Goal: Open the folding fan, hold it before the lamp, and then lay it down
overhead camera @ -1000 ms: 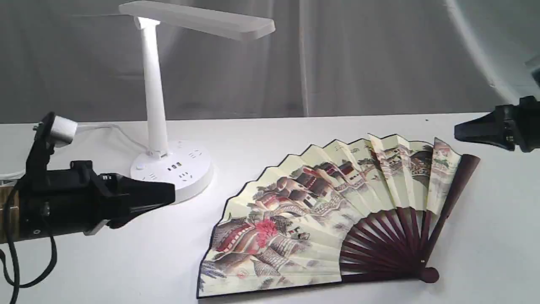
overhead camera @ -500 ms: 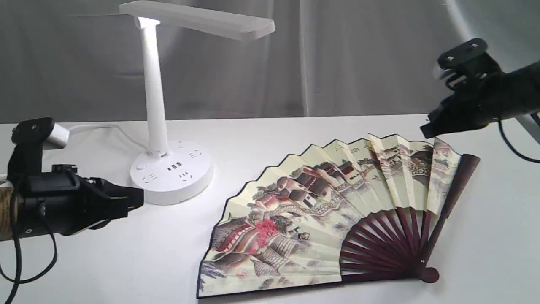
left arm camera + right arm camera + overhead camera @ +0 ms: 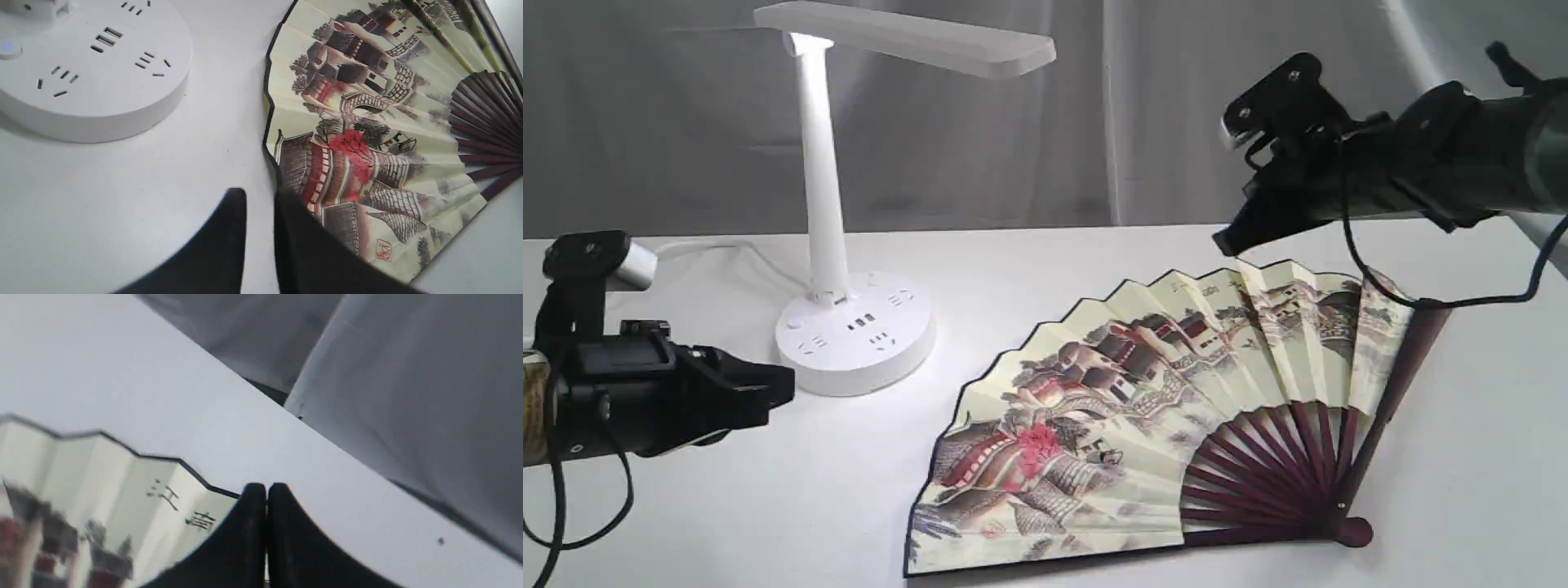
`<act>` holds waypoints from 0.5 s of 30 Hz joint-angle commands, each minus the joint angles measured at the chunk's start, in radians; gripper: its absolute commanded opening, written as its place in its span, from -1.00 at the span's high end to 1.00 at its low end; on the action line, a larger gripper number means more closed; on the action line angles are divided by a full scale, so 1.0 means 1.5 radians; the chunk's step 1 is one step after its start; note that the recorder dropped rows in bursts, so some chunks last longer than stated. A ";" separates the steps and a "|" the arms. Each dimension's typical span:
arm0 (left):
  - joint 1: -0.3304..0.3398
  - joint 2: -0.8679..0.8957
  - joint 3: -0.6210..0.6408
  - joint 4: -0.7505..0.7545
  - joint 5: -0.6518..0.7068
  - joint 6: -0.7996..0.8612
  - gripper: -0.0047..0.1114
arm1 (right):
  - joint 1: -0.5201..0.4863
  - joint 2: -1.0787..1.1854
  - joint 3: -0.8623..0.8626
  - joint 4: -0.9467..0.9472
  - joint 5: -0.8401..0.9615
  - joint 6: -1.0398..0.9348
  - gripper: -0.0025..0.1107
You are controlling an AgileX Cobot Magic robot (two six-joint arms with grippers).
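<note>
The folding fan (image 3: 1135, 392) lies spread open and flat on the white table, its maroon ribs meeting at the pivot on the near right. The lit white lamp (image 3: 825, 180) stands at the back left. My left gripper (image 3: 788, 388) hovers low on the left, in front of the lamp's base (image 3: 94, 69). It is beside the fan's (image 3: 367, 122) left edge, its fingers a narrow slit apart with nothing between them. My right gripper (image 3: 1221, 242) hangs shut and empty just above the fan's far edge. In the right wrist view the right gripper (image 3: 266, 488) shows its fingertips pressed together over the fan's (image 3: 81, 477) black-edged paper.
The lamp's white cord (image 3: 727, 249) runs off to the left behind my left arm. A grey curtain (image 3: 1176, 106) closes the back of the white table (image 3: 1045, 253). A black cable (image 3: 1462, 298) droops from my right arm over the fan's right guard.
My right arm has swung in from the right edge, leftward and upward, to above the fan's far edge. My left arm has drawn back to the left. The fan has not moved.
</note>
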 commanded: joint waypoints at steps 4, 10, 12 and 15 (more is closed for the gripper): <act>0.001 -0.006 0.001 0.000 0.007 0.005 0.70 | -0.017 -0.012 0.003 0.072 0.015 0.414 0.96; 0.001 -0.006 0.001 0.000 -0.002 0.005 0.70 | -0.040 -0.012 -0.021 0.062 0.135 0.504 0.96; 0.001 -0.006 0.001 0.000 -0.002 0.005 0.70 | -0.056 -0.012 -0.064 0.007 0.268 0.504 0.96; 0.001 -0.006 0.001 0.000 -0.002 0.005 0.70 | -0.062 -0.012 -0.132 -0.137 0.418 0.542 0.96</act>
